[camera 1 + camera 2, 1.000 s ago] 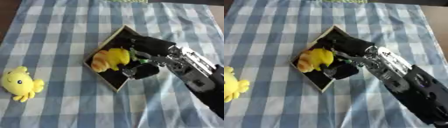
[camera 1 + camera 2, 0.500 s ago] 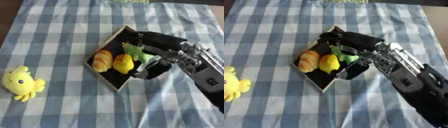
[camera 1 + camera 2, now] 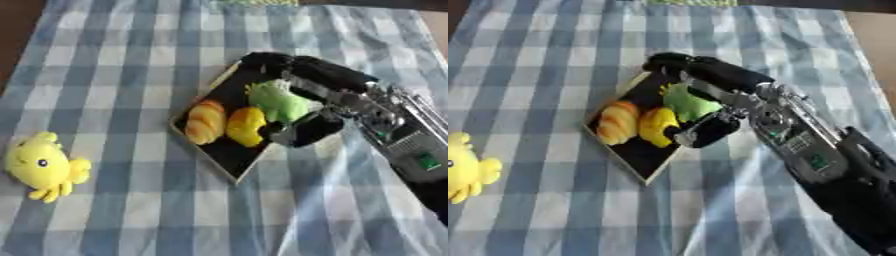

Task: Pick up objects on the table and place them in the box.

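A blue-and-white checked cloth (image 3: 131, 65) covers the surface. Near its middle lies a shallow black box (image 3: 229, 150), turned cornerwise. Inside, side by side: an orange croissant-shaped item (image 3: 206, 121), a yellow item (image 3: 246, 126) and a green item (image 3: 280, 102). The right hand (image 3: 306, 85) reaches in from the right edge, its fingers arched over the box's far corner and the green item, its thumb by the box's right rim. A yellow plush toy (image 3: 39, 166) lies near the left edge, well apart from the box.

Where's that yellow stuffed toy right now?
The yellow plush toy lies on the checked cloth at the left edge of the left eye view, well apart from the black box and outside it.
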Motion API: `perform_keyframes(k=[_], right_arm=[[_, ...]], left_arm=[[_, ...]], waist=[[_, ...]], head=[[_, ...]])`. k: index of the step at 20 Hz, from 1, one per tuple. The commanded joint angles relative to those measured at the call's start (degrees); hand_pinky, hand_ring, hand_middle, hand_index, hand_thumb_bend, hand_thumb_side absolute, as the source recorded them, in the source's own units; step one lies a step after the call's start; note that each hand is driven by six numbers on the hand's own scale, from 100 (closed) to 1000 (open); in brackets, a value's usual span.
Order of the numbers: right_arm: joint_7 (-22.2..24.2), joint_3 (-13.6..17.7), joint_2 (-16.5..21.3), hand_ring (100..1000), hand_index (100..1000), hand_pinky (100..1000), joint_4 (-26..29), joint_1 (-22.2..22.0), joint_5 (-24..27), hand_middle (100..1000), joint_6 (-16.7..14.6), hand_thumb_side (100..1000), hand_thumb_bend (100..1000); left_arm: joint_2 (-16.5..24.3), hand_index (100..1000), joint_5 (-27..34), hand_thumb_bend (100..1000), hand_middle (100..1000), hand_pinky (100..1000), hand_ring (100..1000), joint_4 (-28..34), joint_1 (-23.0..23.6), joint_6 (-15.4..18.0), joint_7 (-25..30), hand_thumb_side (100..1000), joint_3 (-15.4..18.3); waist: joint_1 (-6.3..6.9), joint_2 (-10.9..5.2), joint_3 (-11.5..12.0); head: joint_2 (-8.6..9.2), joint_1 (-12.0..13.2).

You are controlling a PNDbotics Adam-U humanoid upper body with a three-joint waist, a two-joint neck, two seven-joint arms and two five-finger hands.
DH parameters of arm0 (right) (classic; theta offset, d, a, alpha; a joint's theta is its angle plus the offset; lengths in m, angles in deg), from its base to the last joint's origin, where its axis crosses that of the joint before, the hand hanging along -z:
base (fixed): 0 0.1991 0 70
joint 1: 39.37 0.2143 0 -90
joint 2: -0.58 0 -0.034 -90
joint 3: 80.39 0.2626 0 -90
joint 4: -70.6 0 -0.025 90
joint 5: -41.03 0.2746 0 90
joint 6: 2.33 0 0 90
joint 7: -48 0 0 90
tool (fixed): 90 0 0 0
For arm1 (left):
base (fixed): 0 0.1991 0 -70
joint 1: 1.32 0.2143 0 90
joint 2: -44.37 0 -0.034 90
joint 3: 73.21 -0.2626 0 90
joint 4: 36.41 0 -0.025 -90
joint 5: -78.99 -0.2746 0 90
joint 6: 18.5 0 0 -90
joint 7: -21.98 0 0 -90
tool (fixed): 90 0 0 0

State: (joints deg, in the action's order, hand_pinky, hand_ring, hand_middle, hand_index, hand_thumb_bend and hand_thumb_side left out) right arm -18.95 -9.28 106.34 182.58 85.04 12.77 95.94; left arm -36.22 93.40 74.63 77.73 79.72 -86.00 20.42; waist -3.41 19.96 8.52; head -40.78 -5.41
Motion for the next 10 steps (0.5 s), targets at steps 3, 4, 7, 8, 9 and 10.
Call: perform_keyframes(k=[3, 4, 7, 8, 9, 10], right_arm=[[-10.5, 9.0, 6.9, 1000, 993, 946, 2.6, -0.9, 4.6, 1000, -2.5, 167, 100], [-13.1, 10.5, 8.2, 1000, 970, 937, 2.6, -1.8, 5.1, 978, -3.1, 332, 100], [-21.1, 14.8, 11.3, 1000, 930, 922, 2.6, -5.3, 7.7, 948, -4.3, 457, 100], [-23.2, 16.1, 12.1, 1000, 923, 920, 2.6, -6.4, 8.4, 942, -4.1, 448, 100], [-25.0, 17.1, 12.7, 1000, 922, 919, 2.6, -7.4, 8.8, 942, -3.9, 436, 100], [-26.5, 18.1, 13.1, 1000, 921, 918, 2.6, -8.3, 9.1, 942, -3.8, 425, 100]], left_arm=[[9.0, 836, -8.2, 231, 717, 728, 857, 2.7, 1.5, -0.9, 3.5, 691, 0.2], [11.1, 853, -11.5, 248, 746, 747, 866, 3.1, 1.8, -1.2, 5.0, 666, 0.1], [18.2, 899, -23.8, 324, 793, 806, 891, 3.5, 2.6, 0.3, 12.3, 593, -0.6], [20.6, 911, -27.7, 366, 814, 831, 904, 3.5, 2.8, 1.4, 15.2, 561, -1.0], [22.4, 920, -31.0, 411, 824, 852, 912, 3.5, 3.0, 2.4, 18.0, 521, -1.3], [24.4, 922, -34.0, 463, 824, 870, 915, 3.5, 3.3, 3.4, 20.8, 473, -1.8]], waist=[[0.48, -1.23, -0.5], [0.57, -1.20, -0.6], [0.84, -1.09, -0.8], [0.97, -1.06, -0.8], [1.06, -1.04, -0.8], [1.18, -1.00, -0.9]], head=[[-0.06, 0.9], [-0.06, 1.2], [-0.02, 1.5], [-0.06, 1.5], [-0.10, 1.5], [-0.11, 1.5]])
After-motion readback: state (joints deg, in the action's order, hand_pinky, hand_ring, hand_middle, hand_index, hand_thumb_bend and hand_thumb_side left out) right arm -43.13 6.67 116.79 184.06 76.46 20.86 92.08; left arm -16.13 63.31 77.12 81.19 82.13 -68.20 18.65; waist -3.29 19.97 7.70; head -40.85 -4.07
